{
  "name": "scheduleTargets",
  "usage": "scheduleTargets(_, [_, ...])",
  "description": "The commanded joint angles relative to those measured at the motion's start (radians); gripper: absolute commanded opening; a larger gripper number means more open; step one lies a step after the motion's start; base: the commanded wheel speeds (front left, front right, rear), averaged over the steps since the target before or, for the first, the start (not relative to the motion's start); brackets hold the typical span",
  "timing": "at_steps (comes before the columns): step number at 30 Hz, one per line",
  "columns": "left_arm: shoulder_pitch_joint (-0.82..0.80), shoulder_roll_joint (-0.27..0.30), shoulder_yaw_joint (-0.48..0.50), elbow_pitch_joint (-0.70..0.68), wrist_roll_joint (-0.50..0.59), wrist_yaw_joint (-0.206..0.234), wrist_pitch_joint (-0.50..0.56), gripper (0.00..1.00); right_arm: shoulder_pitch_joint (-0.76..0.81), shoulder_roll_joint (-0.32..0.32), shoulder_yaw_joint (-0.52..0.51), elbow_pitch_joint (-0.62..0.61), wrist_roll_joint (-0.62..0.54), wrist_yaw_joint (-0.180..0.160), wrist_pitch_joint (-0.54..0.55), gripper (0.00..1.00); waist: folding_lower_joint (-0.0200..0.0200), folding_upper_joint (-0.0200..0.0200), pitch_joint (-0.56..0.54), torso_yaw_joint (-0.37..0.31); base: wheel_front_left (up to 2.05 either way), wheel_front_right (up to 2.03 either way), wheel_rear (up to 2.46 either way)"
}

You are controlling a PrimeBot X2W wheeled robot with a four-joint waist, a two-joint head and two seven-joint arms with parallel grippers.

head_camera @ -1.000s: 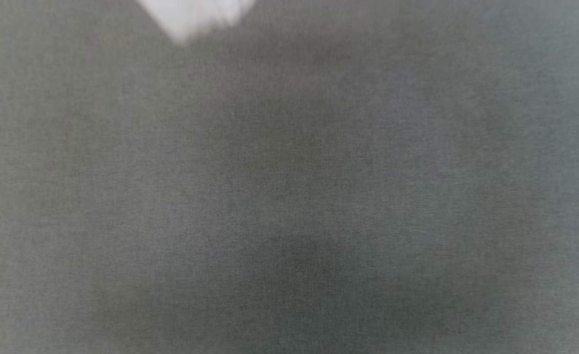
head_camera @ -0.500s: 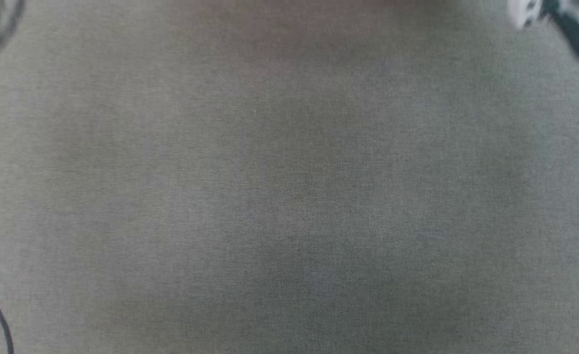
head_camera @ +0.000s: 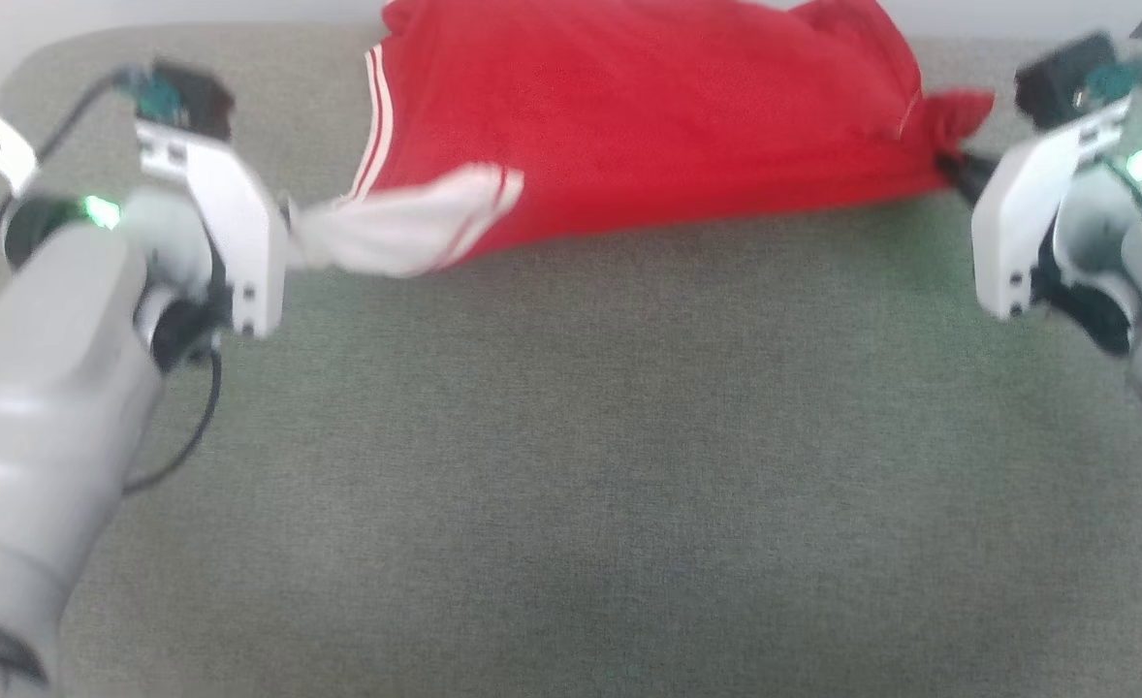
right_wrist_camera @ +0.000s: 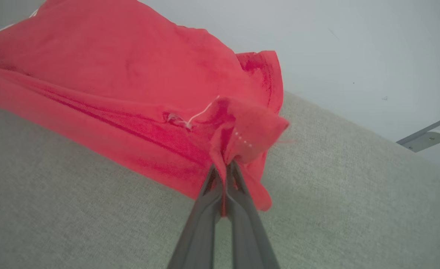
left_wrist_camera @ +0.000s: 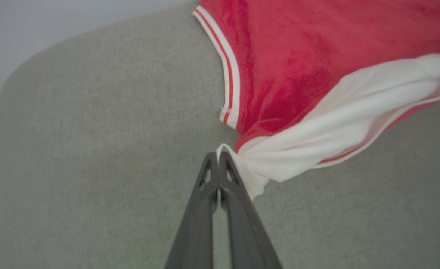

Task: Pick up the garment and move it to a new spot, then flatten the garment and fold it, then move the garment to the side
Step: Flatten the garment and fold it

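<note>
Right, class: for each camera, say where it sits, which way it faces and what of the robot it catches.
Head view: on the head, facing forward and down at the garment and the grey-green cushion; left arm and right arm show.
Left wrist view: on that wrist, facing along the left jaws, shut on the white sleeve.
Right wrist view: on that wrist, facing along the right jaws, shut on a red corner.
All three share the garment.
</note>
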Motion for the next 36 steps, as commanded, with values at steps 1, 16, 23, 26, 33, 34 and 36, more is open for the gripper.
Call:
scheduleTargets(1, [0.033, 0.021, 0.002, -0.022, -0.020, 0.001, 0.021, 0.00, 0.032, -0.020, 0.001, -0.021, 0.016, -0.001, 0.012, 0.00, 0.0000, 0.0000, -0.010, 0.004, 0.00, 0.00, 0.00])
scheduleTargets(16, [0.630, 0.304, -0.017, -0.821, -0.136, 0.360, 0.303, 0.00, 0.431, -0.274, -0.052, -0.414, 0.119, -0.001, 0.186, 0.00, 0.0000, 0.0000, -0.038, -0.001, 0.00, 0.00, 0.00])
scheduleTargets(23, [0.802, 0.426, -0.022, -1.119, -0.163, 0.521, 0.377, 0.00, 0.628, -0.330, -0.127, -0.562, 0.144, -0.001, 0.283, 0.00, 0.0000, 0.0000, -0.029, -0.007, 0.00, 0.00, 0.00])
scheduleTargets(26, [0.844, 0.453, -0.027, -1.184, -0.174, 0.559, 0.396, 0.00, 0.699, -0.340, -0.178, -0.616, 0.140, -0.001, 0.310, 0.00, 0.0000, 0.0000, -0.027, -0.009, 0.00, 0.00, 0.00])
scheduleTargets(33, [0.871, 0.508, -0.001, -1.267, -0.176, 0.620, 0.402, 0.00, 0.831, -0.327, -0.311, -0.729, 0.106, -0.001, 0.380, 0.00, 0.0000, 0.0000, -0.026, -0.017, 0.00, 0.00, 0.00])
scheduleTargets(34, [0.864, 0.511, 0.008, -1.277, -0.174, 0.623, 0.397, 0.00, 0.840, -0.322, -0.336, -0.744, 0.096, -0.001, 0.385, 0.00, 0.0000, 0.0000, -0.026, -0.019, 0.00, 0.00, 0.00])
scheduleTargets(36, [0.841, 0.530, 0.027, -1.290, -0.164, 0.629, 0.386, 0.00, 0.853, -0.309, -0.389, -0.772, 0.075, -0.001, 0.397, 0.00, 0.0000, 0.0000, -0.027, -0.022, 0.00, 0.00, 0.00])
